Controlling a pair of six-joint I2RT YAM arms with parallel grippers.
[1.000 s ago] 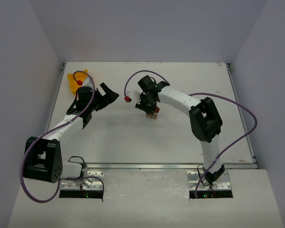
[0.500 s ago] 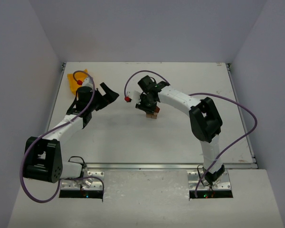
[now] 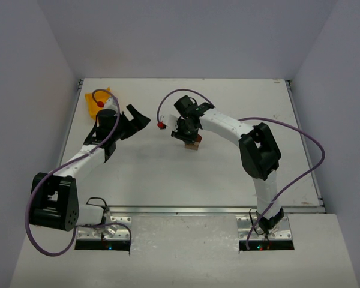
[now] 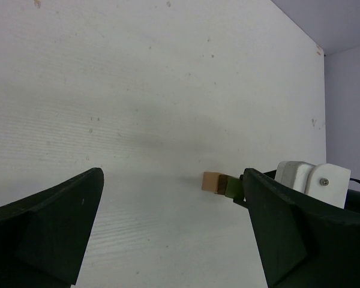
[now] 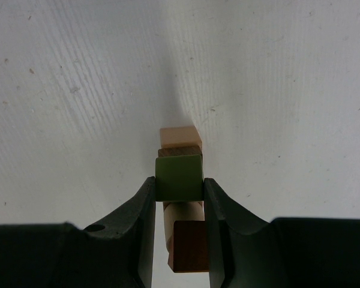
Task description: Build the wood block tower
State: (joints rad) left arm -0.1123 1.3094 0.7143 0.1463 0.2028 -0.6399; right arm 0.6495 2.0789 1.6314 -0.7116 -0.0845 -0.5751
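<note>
The wood block tower stands mid-table under my right gripper. In the right wrist view the right gripper is shut on an olive-green block. A dark brown piece and a tan block line up beyond it. A tan rounded piece and a dark red block sit between the fingers nearer the camera. My left gripper hovers open to the left, apart from the tower. In its wrist view the left gripper holds nothing, and the tan block and green block show beside its right finger.
A yellow cloth sits at the table's far left corner behind the left arm. The right arm's purple cable loops over the right side of the table. A metal rail runs along the near edge.
</note>
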